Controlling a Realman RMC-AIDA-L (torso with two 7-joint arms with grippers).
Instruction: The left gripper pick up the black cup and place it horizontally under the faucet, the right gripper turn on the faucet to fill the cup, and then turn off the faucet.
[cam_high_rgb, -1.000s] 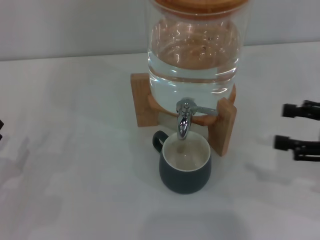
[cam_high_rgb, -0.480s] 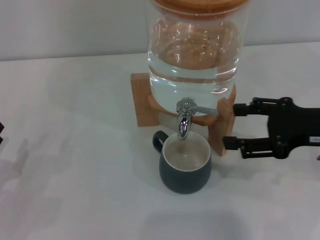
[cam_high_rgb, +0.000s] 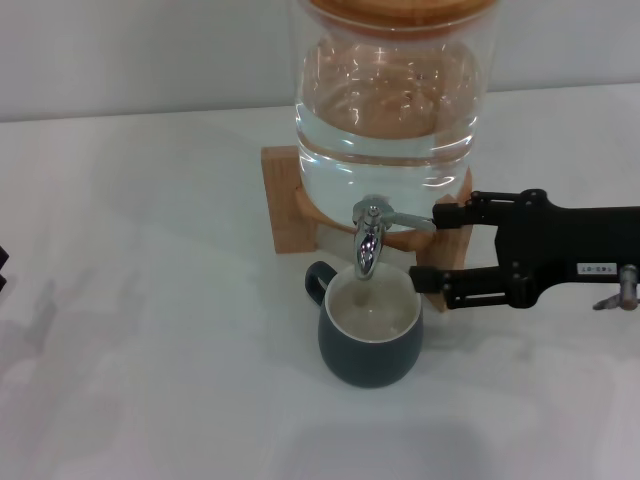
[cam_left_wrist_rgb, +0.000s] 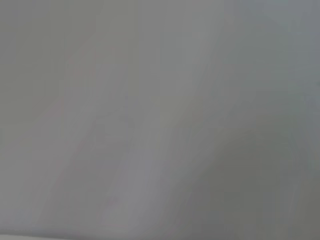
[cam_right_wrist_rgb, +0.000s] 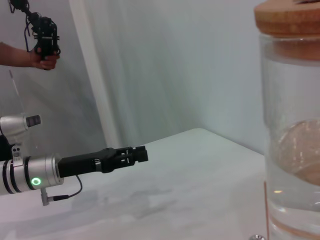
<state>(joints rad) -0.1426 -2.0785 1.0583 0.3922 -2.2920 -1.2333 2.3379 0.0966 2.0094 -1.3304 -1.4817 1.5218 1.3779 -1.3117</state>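
Black right gripper (cam_high_rgb: 428, 243) (jaws apart) beside faucet (cam_high_rgb: 368, 238).

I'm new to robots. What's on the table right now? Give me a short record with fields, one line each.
Cup: the black cup stands upright on the white table, right under the faucet, handle toward the back left.
Water jar: clear glass jar of water on a wooden stand, wooden lid on top.
Right claw: the right gripper reaches in from the right, fingers open, its tips at the end of the faucet's lever.
Left claw: the left gripper is off to the side, away from the jar.
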